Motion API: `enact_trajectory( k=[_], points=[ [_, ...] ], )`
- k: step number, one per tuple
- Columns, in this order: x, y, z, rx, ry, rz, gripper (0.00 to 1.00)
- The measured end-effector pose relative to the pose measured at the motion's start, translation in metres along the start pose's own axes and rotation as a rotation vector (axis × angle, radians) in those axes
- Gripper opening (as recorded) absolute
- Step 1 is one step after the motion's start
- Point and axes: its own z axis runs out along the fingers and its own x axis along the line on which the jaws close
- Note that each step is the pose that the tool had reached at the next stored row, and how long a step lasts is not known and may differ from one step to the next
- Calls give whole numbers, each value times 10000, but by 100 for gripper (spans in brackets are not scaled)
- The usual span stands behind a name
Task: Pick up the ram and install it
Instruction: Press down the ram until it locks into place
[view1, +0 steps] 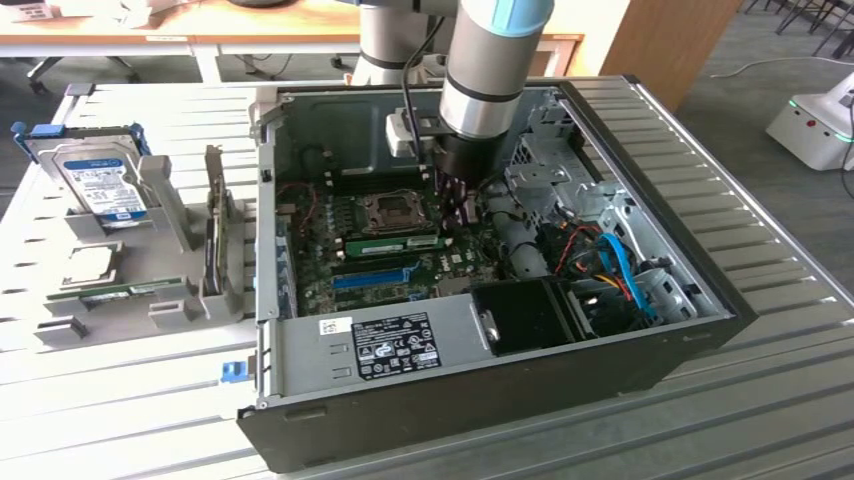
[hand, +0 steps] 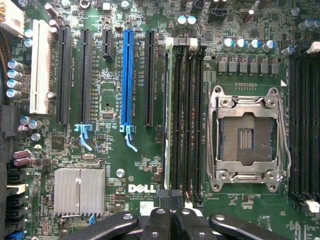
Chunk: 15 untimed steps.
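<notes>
Green and thin, the ram (view1: 395, 243) lies seated along a slot on the motherboard (hand: 135, 165) inside the open computer case (view1: 507, 380), just beside the CPU socket (hand: 247, 140). The pincer (hand: 170, 222) hangs above it with fingers drawn together, grasping nothing. Light, stiff and fragile, such a stick seems best gripped by its long edges.

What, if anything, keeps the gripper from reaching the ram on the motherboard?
Likely nothing: the case is open on top, and the gripper hangs just above the motherboard, close to one end of the ram, with no part seen between them.
</notes>
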Motion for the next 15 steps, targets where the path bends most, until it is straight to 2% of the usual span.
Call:
enact_trajectory(
  k=[15],
  points=[
    [0,-1,2,0,-7,1,11]
  ],
)
